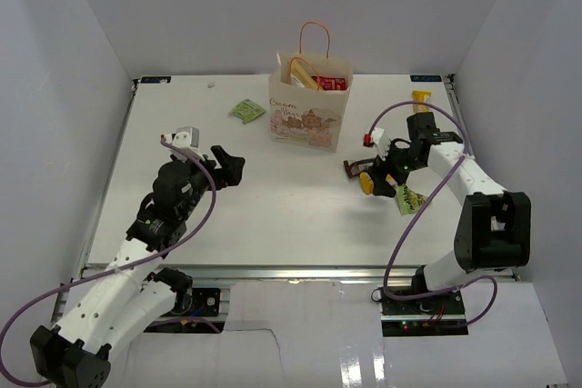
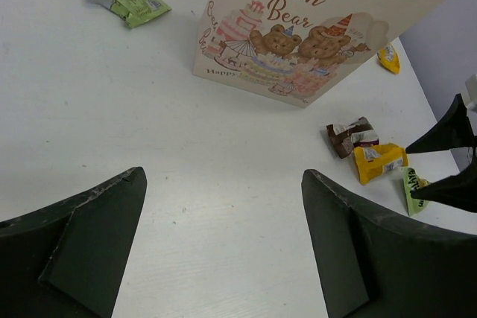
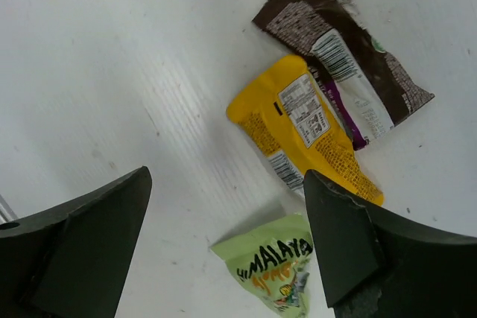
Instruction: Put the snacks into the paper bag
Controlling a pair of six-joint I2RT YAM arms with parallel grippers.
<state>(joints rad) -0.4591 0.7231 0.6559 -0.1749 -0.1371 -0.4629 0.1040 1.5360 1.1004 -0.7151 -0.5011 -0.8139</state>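
Note:
The cream paper bag [image 1: 307,117] stands upright at the back middle, with a tan-yellow bag [image 1: 303,73] and a red packet [image 1: 329,83] inside. It fills the top of the left wrist view [image 2: 291,27]. My right gripper [image 1: 386,175] is open and empty, low over a dark brown wrapper [image 3: 343,42], a yellow pouch [image 3: 302,124] and a green packet [image 3: 279,266]. The green packet lies below its fingers [image 3: 227,243]. My left gripper [image 1: 232,165] is open and empty over bare table [image 2: 223,243], left of the bag. Another green packet [image 1: 246,112] lies left of the bag.
A second yellow pouch [image 1: 420,95] lies at the back right near the wall. White walls close the table on three sides. The right gripper's dark fingers [image 2: 447,132] show at the right edge of the left wrist view, beside the three packets [image 2: 378,161].

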